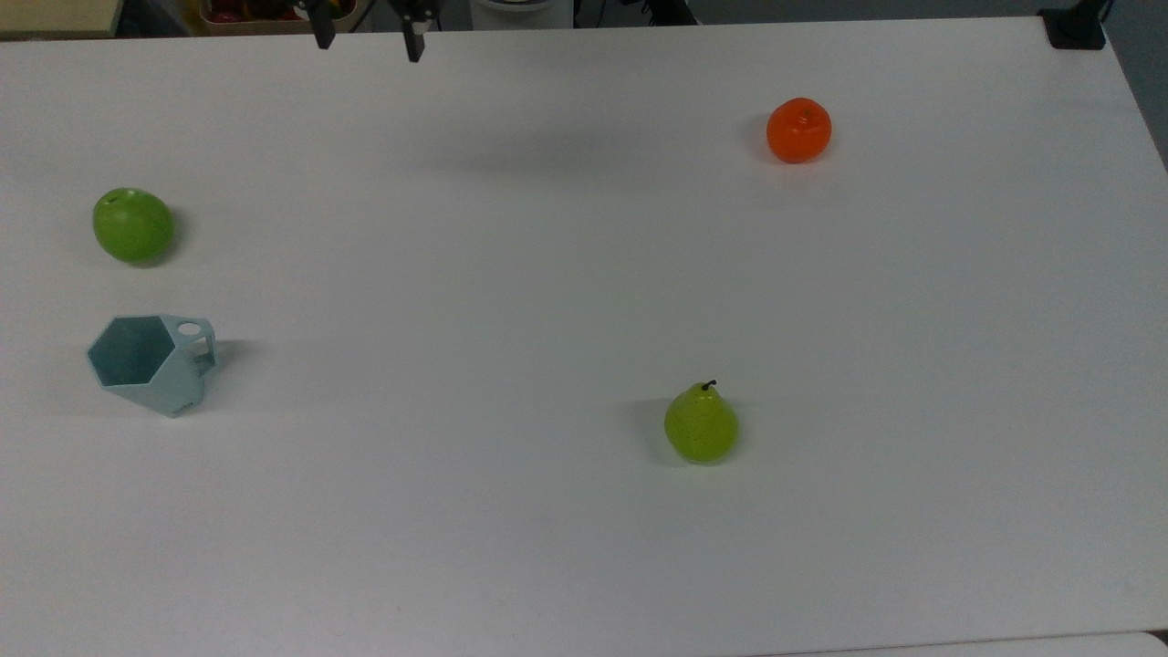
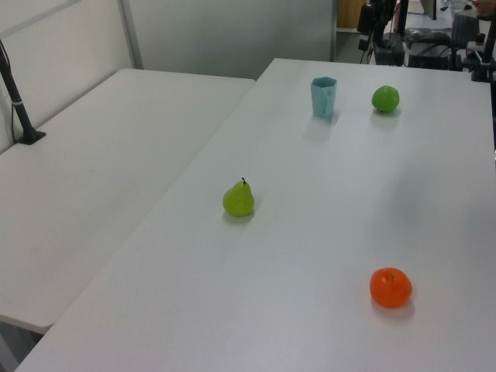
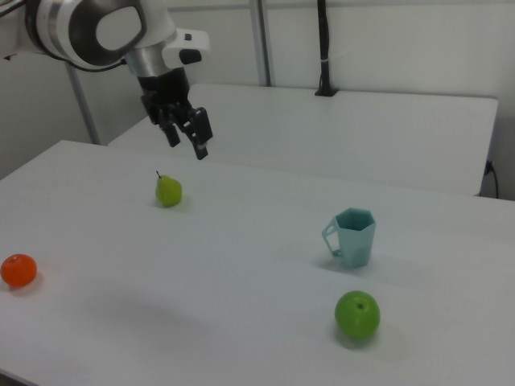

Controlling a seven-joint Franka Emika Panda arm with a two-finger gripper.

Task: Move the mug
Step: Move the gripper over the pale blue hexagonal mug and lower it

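Observation:
The pale blue-teal mug (image 1: 151, 365) stands upright near the top view's left edge, its hexagonal mouth open upward and its small handle toward the top view's right. It also shows in the left view (image 2: 324, 96) and the right view (image 3: 354, 237). My gripper (image 1: 367, 41) hangs high over the table's far edge in the top view, open, with nothing between its black fingers (image 1: 412, 41). In the right view the gripper (image 3: 187, 141) is in the air, well to the left of the mug and far above the table.
A green apple (image 1: 132, 225) lies close to the mug. A pear (image 1: 701, 424) stands mid-table and an orange (image 1: 798, 130) sits at the top view's upper right. The white table (image 1: 547, 274) has wide bare room; a second table (image 2: 93, 178) adjoins it.

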